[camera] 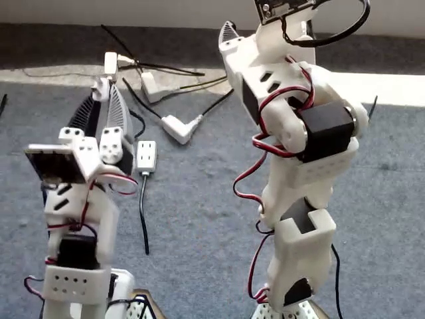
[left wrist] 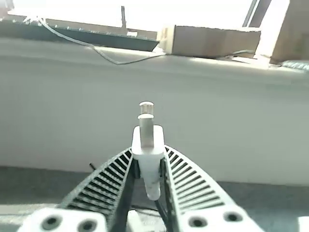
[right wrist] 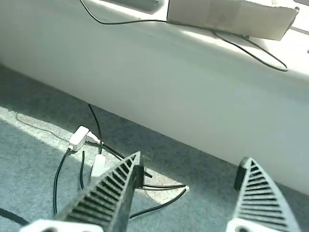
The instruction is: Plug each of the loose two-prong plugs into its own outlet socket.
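Observation:
My left gripper (left wrist: 148, 155) is shut on a white two-prong plug (left wrist: 147, 145), held off the carpet with its prongs pointing up. In the high view this plug (camera: 103, 85) sits at the tips of the left gripper (camera: 105, 93). A white outlet socket (camera: 146, 154) on a black cable lies on the carpet just right of that arm. Farther back lie an angled white plug (camera: 176, 127) and two more white plugs (camera: 149, 86) (camera: 111, 63). My right gripper (right wrist: 192, 159) stands open and empty, raised above the far plugs (right wrist: 98, 166) (right wrist: 77, 139).
Black cables (camera: 199, 83) trail between the plugs over the grey carpet (camera: 199, 219). A white wall base (right wrist: 193, 92) runs along the far side. The tall right arm (camera: 305, 166) stands to the right of the socket.

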Robot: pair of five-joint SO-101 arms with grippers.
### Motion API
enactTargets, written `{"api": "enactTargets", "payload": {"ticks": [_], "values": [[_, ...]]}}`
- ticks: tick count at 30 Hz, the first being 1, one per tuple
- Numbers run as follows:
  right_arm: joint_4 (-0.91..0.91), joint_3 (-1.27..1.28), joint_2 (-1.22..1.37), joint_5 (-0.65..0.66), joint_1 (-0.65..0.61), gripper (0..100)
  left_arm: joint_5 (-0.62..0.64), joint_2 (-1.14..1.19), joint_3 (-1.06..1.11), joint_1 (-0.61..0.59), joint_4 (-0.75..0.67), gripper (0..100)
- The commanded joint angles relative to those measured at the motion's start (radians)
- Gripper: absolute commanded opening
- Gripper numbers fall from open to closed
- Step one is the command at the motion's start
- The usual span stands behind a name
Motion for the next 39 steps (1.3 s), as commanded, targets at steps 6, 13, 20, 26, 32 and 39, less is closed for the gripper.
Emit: {"api": "enactTargets", "payload": {"ticks": [6, 13, 20, 26, 32, 39], "values": [[0.041, -0.111, -0.044, -0.014, 0.012, 18.8, 0.023, -0.371, 0.271, 0.265, -0.193, 1], [0.041, -0.111, -0.056, -0.037, -0.030, 4.6, 0.017, -0.455, 0.374, 0.400, -0.193, 1], [0.041, -0.104, -0.154, -0.055, -0.277, 0.8, 0.021, -0.453, 0.412, 0.400, -0.230, 1], [0.041, 0.174, -0.191, 0.117, -0.437, 0.8, 0.023, -0.453, 0.403, 0.404, -0.250, 1], [0.039, 0.441, -0.305, 0.127, -0.507, 0.8, 0.023, -0.453, 0.401, 0.404, -0.247, 1], [0.038, 0.670, -0.397, 0.129, -0.510, 0.8, 0.025, -0.455, 0.369, 0.404, -0.242, 1]]}}
